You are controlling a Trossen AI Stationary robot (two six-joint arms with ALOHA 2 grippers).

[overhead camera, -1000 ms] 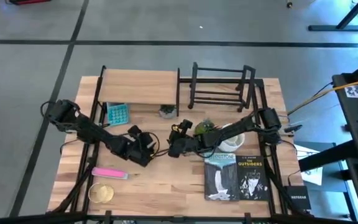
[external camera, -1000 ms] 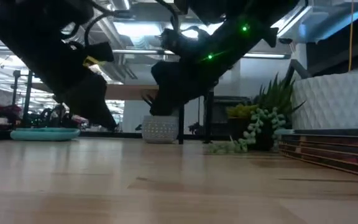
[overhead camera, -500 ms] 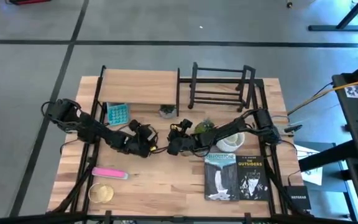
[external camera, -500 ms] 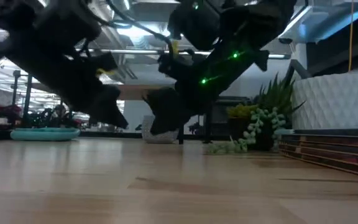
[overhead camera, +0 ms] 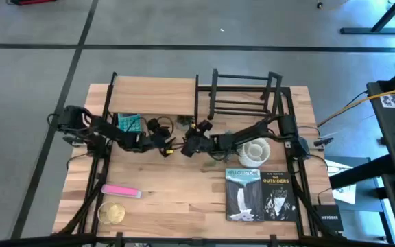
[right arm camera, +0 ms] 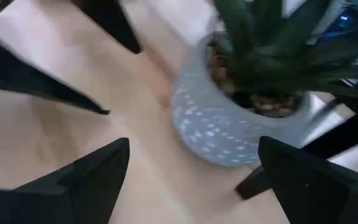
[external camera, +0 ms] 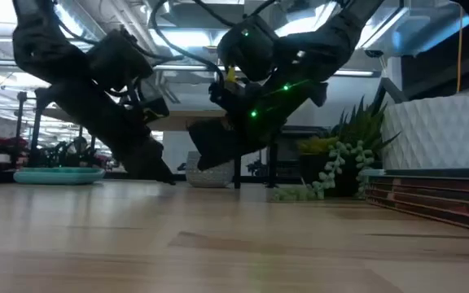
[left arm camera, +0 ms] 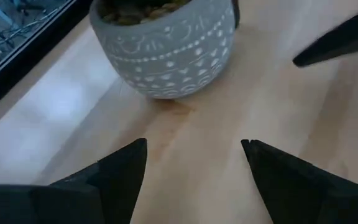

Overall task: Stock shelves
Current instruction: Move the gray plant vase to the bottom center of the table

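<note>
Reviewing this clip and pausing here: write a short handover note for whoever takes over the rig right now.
Left gripper: jaws open, empty, low over the table, facing the small grey patterned plant pot.
Right gripper: jaws open, empty, facing the same pot from the other side.
The pot stands on the tabletop by a leg of the wood-board shelf; the black bar rack is beside that shelf.
Done: nothing visibly stocked on the rack, and the shelf board's top is bare.
Left: the pot, teal tray, white bowl, two books, pink item and yellow ring-shaped item all sit on the table.
</note>
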